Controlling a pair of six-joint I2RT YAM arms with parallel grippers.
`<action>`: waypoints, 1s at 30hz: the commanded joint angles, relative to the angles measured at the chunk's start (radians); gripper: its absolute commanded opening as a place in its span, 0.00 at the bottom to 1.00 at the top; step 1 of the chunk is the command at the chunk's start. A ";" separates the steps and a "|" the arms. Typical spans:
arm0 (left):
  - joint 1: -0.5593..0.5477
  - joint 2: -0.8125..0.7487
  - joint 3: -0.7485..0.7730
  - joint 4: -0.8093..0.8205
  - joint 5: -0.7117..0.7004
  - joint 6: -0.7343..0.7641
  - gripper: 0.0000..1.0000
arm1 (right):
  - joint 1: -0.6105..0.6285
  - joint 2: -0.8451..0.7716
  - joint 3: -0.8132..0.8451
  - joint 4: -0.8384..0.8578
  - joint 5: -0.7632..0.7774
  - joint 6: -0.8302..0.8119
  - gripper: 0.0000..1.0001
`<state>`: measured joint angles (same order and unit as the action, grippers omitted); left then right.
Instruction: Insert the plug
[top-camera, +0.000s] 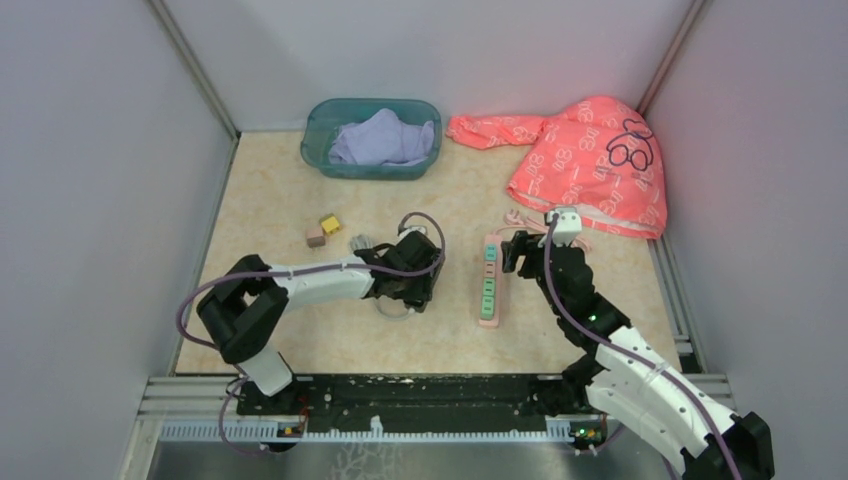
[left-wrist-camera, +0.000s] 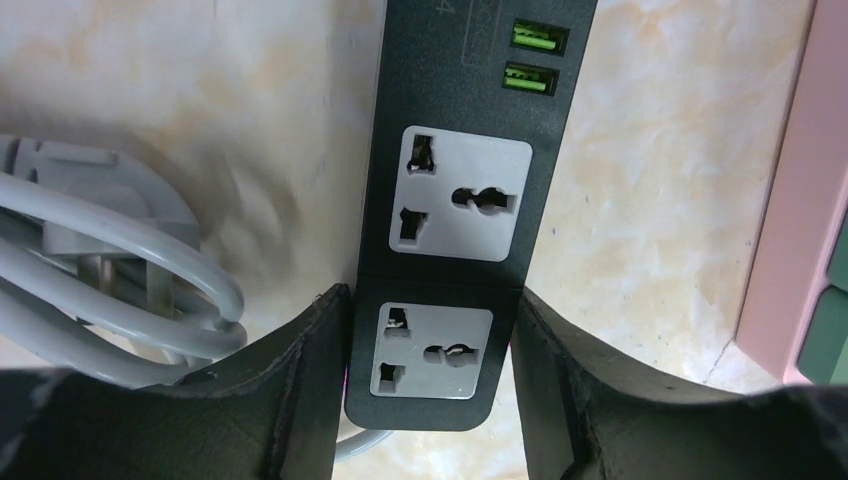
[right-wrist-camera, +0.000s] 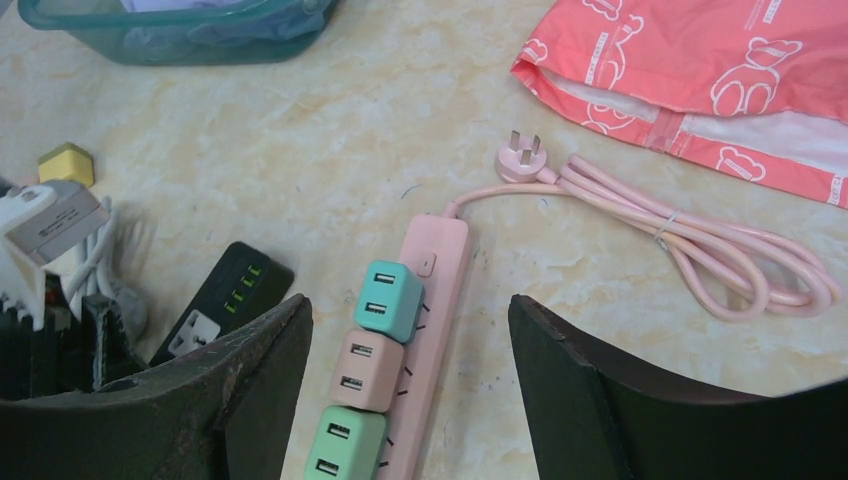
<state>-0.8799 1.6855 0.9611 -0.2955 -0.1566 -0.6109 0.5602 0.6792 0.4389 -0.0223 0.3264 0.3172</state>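
Left gripper (left-wrist-camera: 430, 305) apparently grips black strip (left-wrist-camera: 455, 100), hidden overhead.

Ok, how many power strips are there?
2. The black power strip is held by the left gripper; the pink power strip lies to its right, beneath the right gripper. No others visible.

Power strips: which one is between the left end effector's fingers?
The black power strip, with white sockets and green USB ports. The pink power strip lies apart, under the right end effector.
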 joint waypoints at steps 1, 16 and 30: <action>-0.076 -0.054 -0.052 -0.100 -0.152 -0.319 0.53 | 0.003 0.001 -0.002 0.060 -0.009 -0.001 0.72; -0.087 0.013 0.102 -0.190 -0.283 -0.345 0.84 | 0.002 -0.017 -0.004 0.045 -0.014 -0.003 0.72; 0.173 -0.186 0.101 -0.265 -0.391 -0.152 0.88 | 0.003 -0.030 0.007 0.039 -0.022 -0.012 0.73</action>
<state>-0.8062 1.5597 1.0801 -0.5156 -0.4824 -0.8314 0.5602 0.6613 0.4366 -0.0151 0.3119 0.3145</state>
